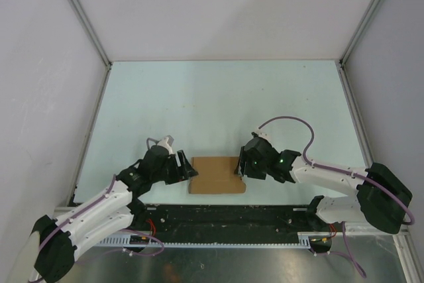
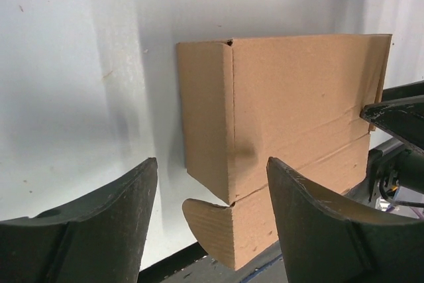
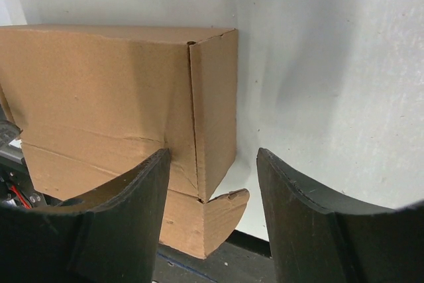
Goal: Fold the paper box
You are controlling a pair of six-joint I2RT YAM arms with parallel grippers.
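The paper box (image 1: 216, 174) is a brown cardboard box standing near the table's front edge, between the two arms. Its lid lies over the top, and a rounded ear flap sticks out at each near corner. My left gripper (image 1: 187, 169) is open at the box's left end; in the left wrist view its fingers straddle the near-left corner of the box (image 2: 265, 137) and the ear flap (image 2: 211, 220). My right gripper (image 1: 240, 166) is open at the box's right end, with its fingers either side of the near-right corner of the box (image 3: 119, 104) and its ear flap (image 3: 225, 207).
The pale table (image 1: 218, 104) is walled by white panels on the left, back and right. A black rail (image 1: 218, 217) runs along the front edge just below the box. The other gripper's finger (image 2: 397, 120) shows past the box's far end.
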